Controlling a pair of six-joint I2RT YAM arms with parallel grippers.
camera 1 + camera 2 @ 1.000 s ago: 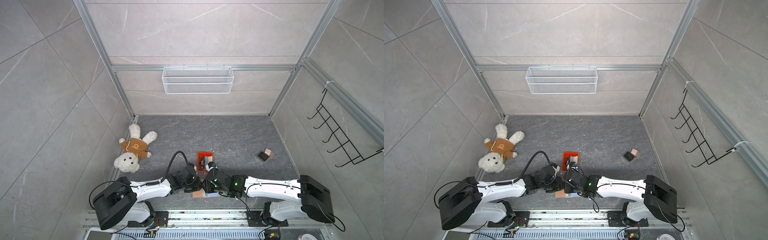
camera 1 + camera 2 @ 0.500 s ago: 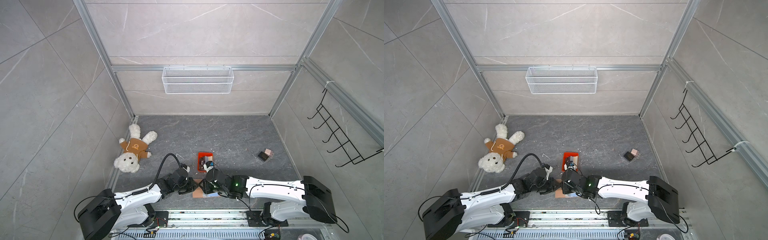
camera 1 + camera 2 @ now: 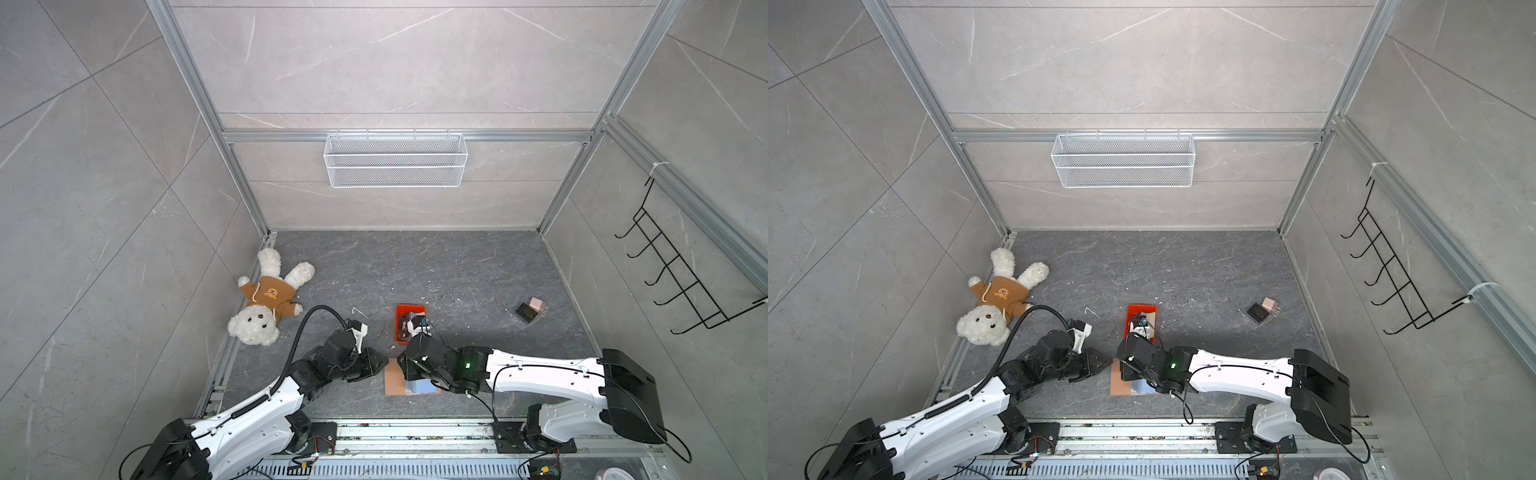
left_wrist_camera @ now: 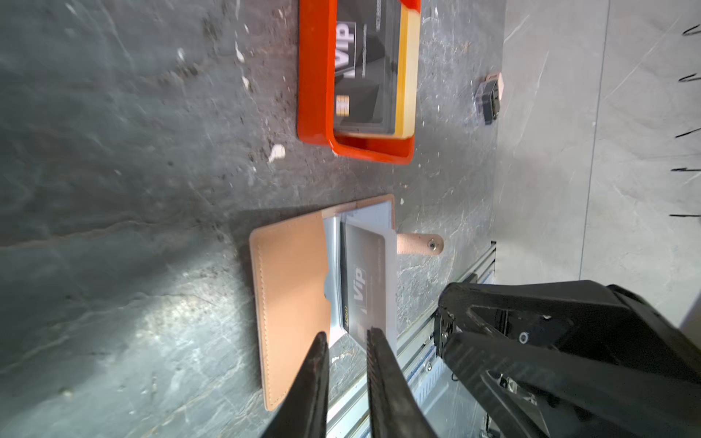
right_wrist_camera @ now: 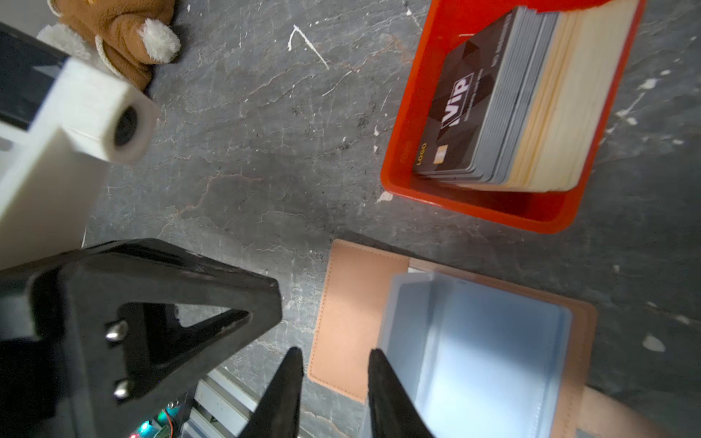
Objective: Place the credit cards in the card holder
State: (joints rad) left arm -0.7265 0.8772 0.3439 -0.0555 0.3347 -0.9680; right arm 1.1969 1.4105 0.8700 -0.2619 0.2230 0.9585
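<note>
Counter (image 3: 457, 270): card holder (image 4: 288, 288) open at near edge, ctr; one credit card (image 4: 364, 273) partly in sleeve (image 5: 493, 341), more credit cards (image 5: 466, 113) in orange tray (image 4: 315, 76) just beyond. Both narrow, empty: left gripper (image 4: 347, 335), right gripper (image 5: 333, 354). Risk: off-axis push → sleeve buckles, holder slides, card pops out.

Left gripper (image 4: 344, 335) blocks the left side of the card holder (image 3: 392, 380), right gripper (image 5: 335, 354) overhangs it, orange tray (image 3: 410, 306) stands just behind; floor farther back lies open
</note>
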